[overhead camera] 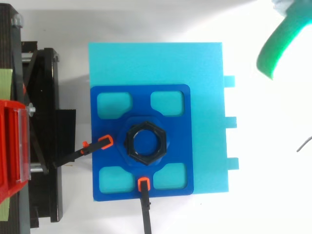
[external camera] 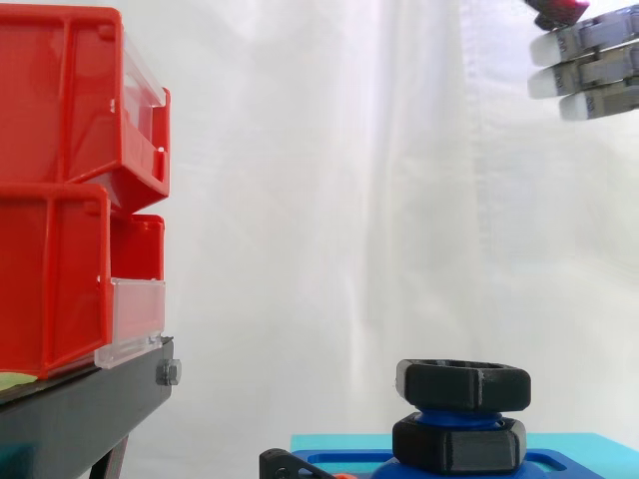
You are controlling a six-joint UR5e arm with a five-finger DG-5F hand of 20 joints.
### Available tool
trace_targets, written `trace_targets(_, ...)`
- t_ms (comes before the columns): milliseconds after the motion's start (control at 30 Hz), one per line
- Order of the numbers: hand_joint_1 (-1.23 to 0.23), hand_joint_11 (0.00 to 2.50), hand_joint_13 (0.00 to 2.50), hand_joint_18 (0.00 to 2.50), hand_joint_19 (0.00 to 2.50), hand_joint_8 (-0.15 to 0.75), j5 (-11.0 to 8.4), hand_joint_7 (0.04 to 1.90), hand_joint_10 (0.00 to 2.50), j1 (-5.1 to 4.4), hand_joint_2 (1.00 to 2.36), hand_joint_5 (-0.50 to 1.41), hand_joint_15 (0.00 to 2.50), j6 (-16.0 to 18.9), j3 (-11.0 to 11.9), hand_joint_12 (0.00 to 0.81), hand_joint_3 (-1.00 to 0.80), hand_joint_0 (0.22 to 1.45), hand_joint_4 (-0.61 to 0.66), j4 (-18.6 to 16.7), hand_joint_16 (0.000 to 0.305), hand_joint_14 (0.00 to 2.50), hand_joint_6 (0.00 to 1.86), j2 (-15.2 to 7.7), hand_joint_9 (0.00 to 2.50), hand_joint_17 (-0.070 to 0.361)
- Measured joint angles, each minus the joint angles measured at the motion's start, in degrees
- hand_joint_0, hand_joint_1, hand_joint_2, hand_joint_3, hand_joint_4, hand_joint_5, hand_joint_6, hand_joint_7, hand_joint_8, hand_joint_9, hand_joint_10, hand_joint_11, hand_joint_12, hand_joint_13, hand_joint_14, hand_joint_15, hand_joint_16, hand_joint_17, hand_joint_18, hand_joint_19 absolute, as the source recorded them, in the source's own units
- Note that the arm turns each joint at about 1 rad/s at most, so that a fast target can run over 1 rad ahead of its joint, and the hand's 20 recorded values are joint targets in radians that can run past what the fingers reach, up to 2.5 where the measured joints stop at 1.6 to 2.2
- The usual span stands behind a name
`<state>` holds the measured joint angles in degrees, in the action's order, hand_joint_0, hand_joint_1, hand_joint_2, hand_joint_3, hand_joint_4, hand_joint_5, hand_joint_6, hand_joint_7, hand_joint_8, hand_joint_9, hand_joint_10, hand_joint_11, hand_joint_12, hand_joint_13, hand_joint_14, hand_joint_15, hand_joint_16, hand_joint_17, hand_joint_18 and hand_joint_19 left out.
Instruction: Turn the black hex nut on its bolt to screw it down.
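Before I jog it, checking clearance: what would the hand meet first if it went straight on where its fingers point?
Probably the upper red bin: the hand points level leftward, well above the black hex nut. Depth is unclear.

Two red bins sit stacked on a black stand, before a white curtain. A light-blue foam mat lies beside the stand, with two orange-tipped black clamps reaching over it.

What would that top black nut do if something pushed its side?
Probably it would turn rather than slide, since the top black nut sits on a blue bolt. Its flat sides likely offer good grip, and it looks stiff, not floppy.
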<state>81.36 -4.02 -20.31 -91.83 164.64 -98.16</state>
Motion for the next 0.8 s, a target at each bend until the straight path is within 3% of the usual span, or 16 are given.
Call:
trace_targets(133,-0.47,0.09,0.02,0.02,0.1,0.3,-0.08,0.7,0.0,-0.9,1.0,-0.22,0.0,-4.45,0.63,0.401,-0.5,0.48,0.17,-2.49,0.063,0.0,0.5,-3.02,0.27,0.142)
trace_targets(267,-0.46,0.09,0.02,0.02,0.09,0.301,-0.23,0.7,0.0,-1.59,1.0,-0.22,0.0,-8.94,2.97,0.402,-0.5,0.48,0.17,-3.37,0.063,0.0,0.5,-6.31,0.27,0.141)
trace_targets(367,-0.46,0.1,0.01,0.02,0.09,0.3,-0.09,0.7,0.0,-2.05,1.0,-0.22,0.0,-12.21,5.45,0.4,-0.5,0.48,0.17,-3.54,0.062,0.0,0.5,-9.18,0.27,0.139)
trace_targets(600,-0.45,0.09,0.01,0.01,0.09,0.3,0.18,0.71,0.0,-3.38,1.0,-0.21,0.0,-15.94,12.38,0.398,-0.5,0.49,0.18,-3.37,0.061,0.0,0.5,-15.5,0.27,0.137)
trace_targets(700,-0.45,0.1,0.0,0.0,0.08,0.302,0.33,0.76,0.0,-4.12,1.0,-0.19,0.0,-17.91,13.3,0.395,-0.5,0.49,0.2,-4.23,0.06,0.0,0.5,-16.84,0.28,0.136)
trace_targets(800,-0.45,0.09,0.0,0.0,0.08,0.302,0.91,0.79,0.0,-5.06,1.0,-0.19,0.0,-21.76,13.64,0.394,-0.5,0.49,0.2,-7.36,0.06,0.0,0.5,-18.99,0.28,0.135)
